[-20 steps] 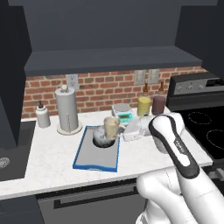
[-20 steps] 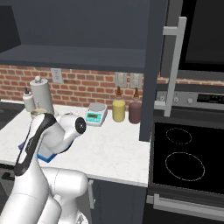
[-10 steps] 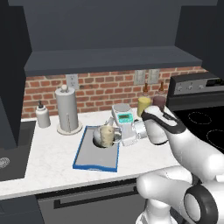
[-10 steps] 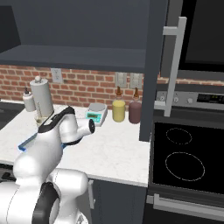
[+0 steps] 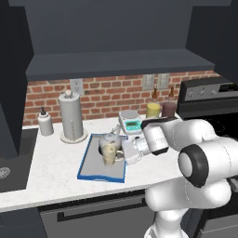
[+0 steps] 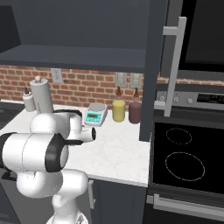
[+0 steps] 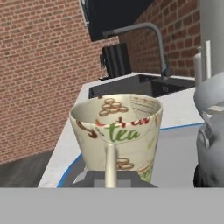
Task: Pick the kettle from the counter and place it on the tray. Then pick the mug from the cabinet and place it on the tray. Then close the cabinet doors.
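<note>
The left base view looks from behind and left of the arm, forward and down across the counter (image 5: pixel 56 172) to the brick wall and cabinet (image 5: pixel 116 65). The right base view looks from behind and right, taking in the same counter (image 6: pixel 118 153) and wall plus the stove (image 6: pixel 183 162). Both share the scale (image 5: pixel 130 123) (image 6: pixel 96 114). The hand view sits very near the mug (image 7: pixel 116 131), facing along the counter toward the sink (image 7: pixel 144 85).

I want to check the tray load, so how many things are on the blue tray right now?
2. The kettle sits at the tray's far end; the mug is just in front of it, at the gripper. Anything behind them may be hidden.
</note>
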Tool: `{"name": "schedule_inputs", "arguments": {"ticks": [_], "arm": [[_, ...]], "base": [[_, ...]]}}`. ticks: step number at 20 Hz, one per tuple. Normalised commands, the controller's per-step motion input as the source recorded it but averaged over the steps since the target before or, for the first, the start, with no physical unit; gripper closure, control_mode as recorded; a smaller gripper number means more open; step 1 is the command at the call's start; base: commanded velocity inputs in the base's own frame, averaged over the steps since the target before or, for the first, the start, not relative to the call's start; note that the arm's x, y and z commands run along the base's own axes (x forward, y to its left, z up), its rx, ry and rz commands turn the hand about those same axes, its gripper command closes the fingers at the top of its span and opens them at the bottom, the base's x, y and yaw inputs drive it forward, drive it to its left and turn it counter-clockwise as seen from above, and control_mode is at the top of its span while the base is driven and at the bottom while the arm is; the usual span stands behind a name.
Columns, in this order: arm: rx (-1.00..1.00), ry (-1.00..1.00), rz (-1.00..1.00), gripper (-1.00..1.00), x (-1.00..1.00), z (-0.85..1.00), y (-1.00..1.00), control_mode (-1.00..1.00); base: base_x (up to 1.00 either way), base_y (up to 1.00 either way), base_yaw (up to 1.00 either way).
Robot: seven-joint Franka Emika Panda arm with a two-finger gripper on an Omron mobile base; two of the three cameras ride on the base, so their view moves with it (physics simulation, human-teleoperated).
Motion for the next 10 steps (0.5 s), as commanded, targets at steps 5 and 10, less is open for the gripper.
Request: {"name": "schedule_inputs", "arguments": {"ticks": [5,10], "arm": [[0.00,-0.01,0.00,1.00,0.18,-0.28,0.32,-1.00],[0.00,0.00,-0.04,1.00,0.01,-0.18,0.38,-1.00]], "base": [[0.00,0.00,0.00],[0.00,0.00,0.00]]}}
